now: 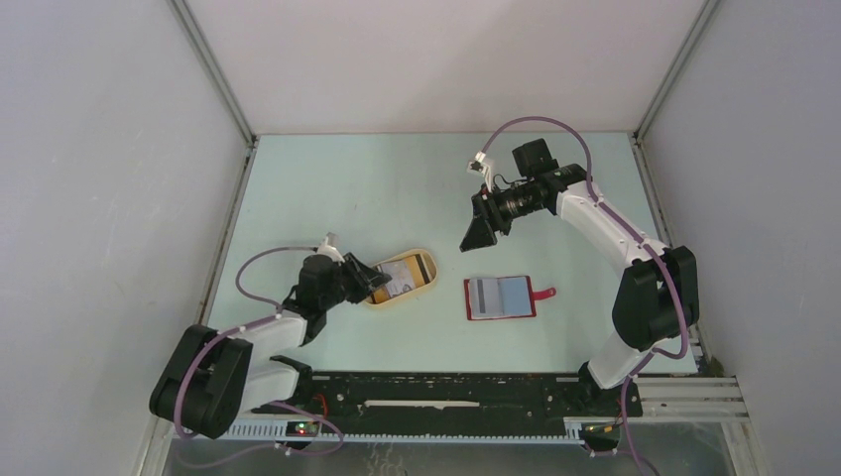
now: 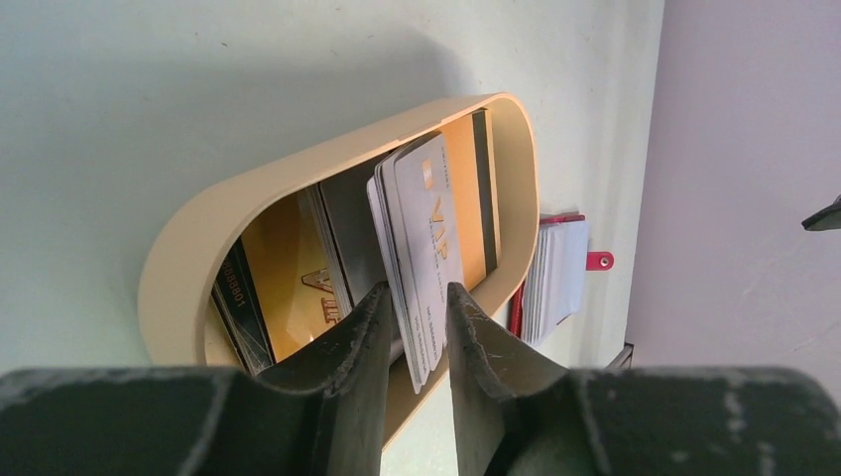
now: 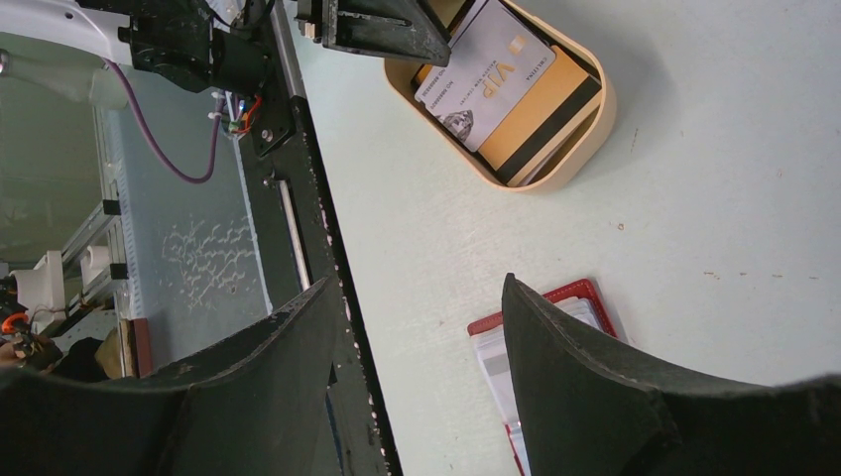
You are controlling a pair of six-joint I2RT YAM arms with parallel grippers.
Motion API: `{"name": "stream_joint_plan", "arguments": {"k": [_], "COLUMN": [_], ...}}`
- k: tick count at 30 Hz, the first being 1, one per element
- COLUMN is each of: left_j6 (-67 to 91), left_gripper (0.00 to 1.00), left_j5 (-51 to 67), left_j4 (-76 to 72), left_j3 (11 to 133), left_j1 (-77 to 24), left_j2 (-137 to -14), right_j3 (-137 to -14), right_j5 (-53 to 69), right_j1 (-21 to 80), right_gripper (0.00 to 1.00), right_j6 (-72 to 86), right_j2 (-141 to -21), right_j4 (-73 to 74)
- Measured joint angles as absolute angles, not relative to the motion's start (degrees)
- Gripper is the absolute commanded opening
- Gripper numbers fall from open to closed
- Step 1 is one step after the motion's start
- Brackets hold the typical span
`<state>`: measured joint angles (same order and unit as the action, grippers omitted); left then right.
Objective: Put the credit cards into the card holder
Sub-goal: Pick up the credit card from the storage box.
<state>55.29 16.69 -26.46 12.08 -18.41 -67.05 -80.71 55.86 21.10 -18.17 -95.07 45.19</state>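
The credit cards lie in a beige oval tray (image 1: pixel 433 270): a silvery VIP card (image 2: pixel 431 213) on top of an orange-gold card (image 2: pixel 466 198) with a dark stripe. My left gripper (image 2: pixel 417 290) is at the tray's left end. Its jaws are part open around the near edge of the silvery card stack, which lies inside the rim. The card holder (image 1: pixel 501 297), red with a snap tab, lies open and flat to the right of the tray. My right gripper (image 3: pixel 420 281) hangs open and empty in the air behind the holder (image 3: pixel 585 290).
The black rail (image 1: pixel 446 392) with both arm bases runs along the near table edge. White walls close in the left, right and back sides. The left gripper's fingers (image 3: pixel 387 30) overlap the tray (image 3: pixel 595 119) in the right wrist view.
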Motion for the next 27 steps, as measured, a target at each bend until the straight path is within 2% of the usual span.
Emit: {"name": "stream_joint_plan", "arguments": {"k": [5, 27], "left_j6": [55.66, 64.36], "left_gripper": [0.37, 0.37], "left_j5": [17.37, 25.71], "left_j4": [-28.80, -57.67], "left_j3": [11.90, 11.97], "left_j1": [-18.17, -17.96], "left_j2": [-69.17, -92.12], "right_j3": [-80.71, -80.71], "right_j5": [55.86, 55.86], "right_j1": [21.08, 21.08], "right_gripper": [0.70, 0.70], "right_j6": [-18.17, -18.22], "right_j2": [-95.07, -95.07], "right_j4": [45.19, 45.19]}}
